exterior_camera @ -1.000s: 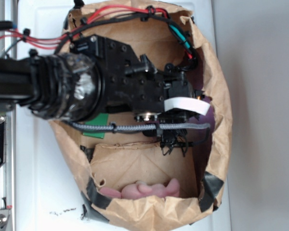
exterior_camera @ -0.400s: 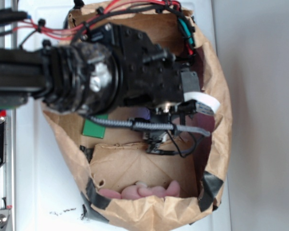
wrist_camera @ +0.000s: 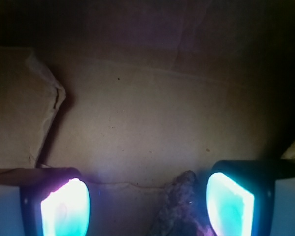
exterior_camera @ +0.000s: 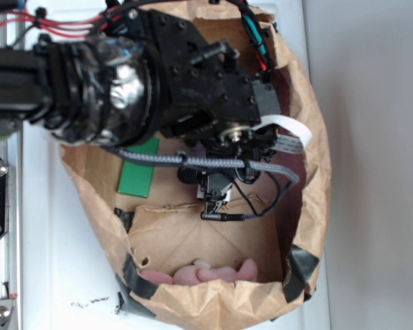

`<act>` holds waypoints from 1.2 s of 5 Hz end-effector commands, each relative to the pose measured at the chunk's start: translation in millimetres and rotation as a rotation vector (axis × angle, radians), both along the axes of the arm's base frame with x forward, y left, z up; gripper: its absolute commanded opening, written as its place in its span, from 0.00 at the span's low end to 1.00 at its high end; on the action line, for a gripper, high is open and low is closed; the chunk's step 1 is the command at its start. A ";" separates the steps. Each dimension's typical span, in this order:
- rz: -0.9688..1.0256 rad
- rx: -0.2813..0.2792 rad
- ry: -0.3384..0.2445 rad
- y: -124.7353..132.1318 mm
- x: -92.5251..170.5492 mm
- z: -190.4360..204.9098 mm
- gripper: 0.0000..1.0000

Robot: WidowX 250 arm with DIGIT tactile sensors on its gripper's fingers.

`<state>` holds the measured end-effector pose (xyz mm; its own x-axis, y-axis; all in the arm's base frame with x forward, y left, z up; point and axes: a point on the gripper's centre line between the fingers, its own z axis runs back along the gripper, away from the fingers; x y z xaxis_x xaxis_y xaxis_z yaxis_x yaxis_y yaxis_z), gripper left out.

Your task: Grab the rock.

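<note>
Approach step: hand (wrist_camera: 147,206) wide open, empty; rock (wrist_camera: 179,209) at 5 o'clock by right pad. Next, close.

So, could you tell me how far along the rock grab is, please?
Done: the arm is inside the paper bag, and the pincer is open with the rock between its fingers, nearer the right one. In hand: lining up on it. Left: closing on the rock and lifting it; the wrist view shows a gap on both sides.
</note>
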<state>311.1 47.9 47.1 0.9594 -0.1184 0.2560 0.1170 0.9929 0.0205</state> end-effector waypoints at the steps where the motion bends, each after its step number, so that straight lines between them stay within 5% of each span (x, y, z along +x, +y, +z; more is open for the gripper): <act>1: 0.016 0.021 -0.049 14.9 5.1 31.7 1.00; 3: 0.042 0.084 0.000 30.4 6.4 38.4 1.00; 6: 0.009 0.119 -0.034 23.7 -2.9 17.7 1.00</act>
